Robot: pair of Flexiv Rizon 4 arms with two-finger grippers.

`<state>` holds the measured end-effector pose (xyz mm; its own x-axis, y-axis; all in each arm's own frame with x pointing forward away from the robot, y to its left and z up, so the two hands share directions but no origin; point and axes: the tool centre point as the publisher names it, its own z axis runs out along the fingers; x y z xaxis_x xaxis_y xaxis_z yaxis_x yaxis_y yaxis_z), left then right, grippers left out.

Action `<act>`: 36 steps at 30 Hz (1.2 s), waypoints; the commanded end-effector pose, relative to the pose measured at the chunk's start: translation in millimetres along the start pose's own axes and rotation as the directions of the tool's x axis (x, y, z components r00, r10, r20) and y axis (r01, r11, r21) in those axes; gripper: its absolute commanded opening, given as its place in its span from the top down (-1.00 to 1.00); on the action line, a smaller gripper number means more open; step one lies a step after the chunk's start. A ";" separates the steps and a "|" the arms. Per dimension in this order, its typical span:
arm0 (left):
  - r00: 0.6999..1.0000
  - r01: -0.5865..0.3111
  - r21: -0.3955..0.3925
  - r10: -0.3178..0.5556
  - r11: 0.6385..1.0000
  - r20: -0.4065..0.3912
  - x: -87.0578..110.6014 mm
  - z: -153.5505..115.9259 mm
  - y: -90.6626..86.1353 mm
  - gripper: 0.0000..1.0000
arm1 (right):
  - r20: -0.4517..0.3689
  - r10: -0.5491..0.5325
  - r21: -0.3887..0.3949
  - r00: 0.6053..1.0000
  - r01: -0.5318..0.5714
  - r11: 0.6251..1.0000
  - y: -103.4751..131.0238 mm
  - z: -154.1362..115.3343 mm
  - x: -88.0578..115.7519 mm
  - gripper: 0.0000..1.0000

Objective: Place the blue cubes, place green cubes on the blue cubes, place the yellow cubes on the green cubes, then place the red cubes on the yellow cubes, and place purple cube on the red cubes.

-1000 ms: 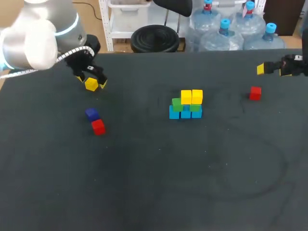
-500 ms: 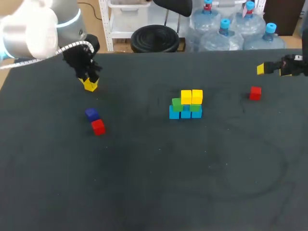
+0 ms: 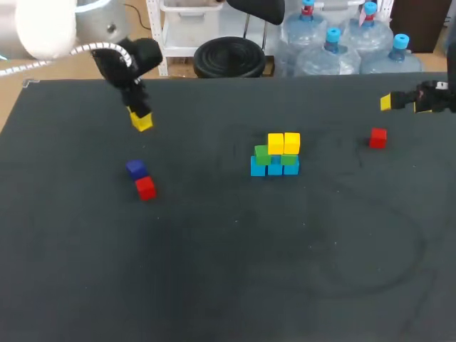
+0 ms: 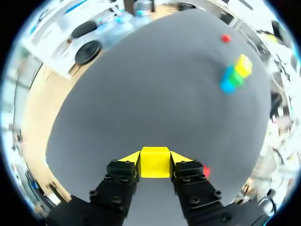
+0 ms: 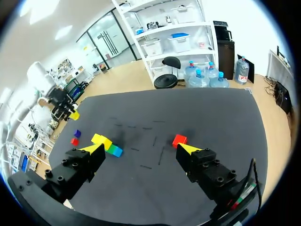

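My left gripper (image 3: 139,115) is shut on a yellow cube (image 3: 142,122) and holds it well above the table at the back left. In the left wrist view the yellow cube (image 4: 155,162) sits squarely between the yellow fingertips. The stack (image 3: 275,155) stands mid-table: blue cubes at the bottom, green cubes on them, two yellow cubes (image 3: 283,142) on top. A purple cube (image 3: 135,168) and a red cube (image 3: 145,187) lie at the left. Another red cube (image 3: 377,137) lies at the right, ahead of my open right gripper (image 5: 141,149), which has nothing between its fingers.
The dark table mat (image 3: 228,271) stretches bare across the whole front half. The stack (image 5: 107,143) and the right red cube (image 5: 178,140) both lie ahead of the right gripper, well apart from each other.
The left gripper closed on the yellow cube and lifted it off the table, shifting slightly to the right. The right arm has not moved.
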<state>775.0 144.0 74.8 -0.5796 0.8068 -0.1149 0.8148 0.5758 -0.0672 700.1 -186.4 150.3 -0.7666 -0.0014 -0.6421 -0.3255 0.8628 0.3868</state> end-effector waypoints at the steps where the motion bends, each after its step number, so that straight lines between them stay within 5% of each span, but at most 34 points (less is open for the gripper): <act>1: 0.975 -0.215 -0.061 0.218 0.975 0.036 17.0 -31.9 -49.8 1.00 | 0.001 0.000 0.001 1.000 0.000 1.000 0.0 0.3 0.1 -1.00; 9: 0.916 -0.396 -0.059 0.398 0.917 0.044 -12.2 -50.0 -119.5 1.00 | 0.001 0.000 0.001 1.000 0.000 1.000 0.0 0.3 0.1 -1.00; 19: 0.851 -0.522 -0.033 0.523 0.852 0.043 -57.3 -43.5 -170.8 1.00 | 0.001 0.000 0.001 1.000 0.000 1.000 0.0 0.3 0.1 -1.00; 26: 0.831 -0.551 -0.034 0.552 0.834 0.067 -77.6 -44.8 -187.4 1.00 | 0.001 0.000 0.001 1.000 0.000 1.000 0.0 0.3 0.1 -1.00; 36: 0.851 -0.511 -0.027 0.510 0.859 0.126 -80.4 -49.3 -188.5 1.00 | 0.001 0.000 0.001 1.000 0.000 1.000 0.0 0.3 0.1 -1.00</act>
<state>668.3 -24.5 145.4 -0.0782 0.9642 -0.2533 0.9958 0.0875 0.0259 700.1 -186.4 150.4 -0.7666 -0.0014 -0.6421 -0.3256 0.8628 0.3868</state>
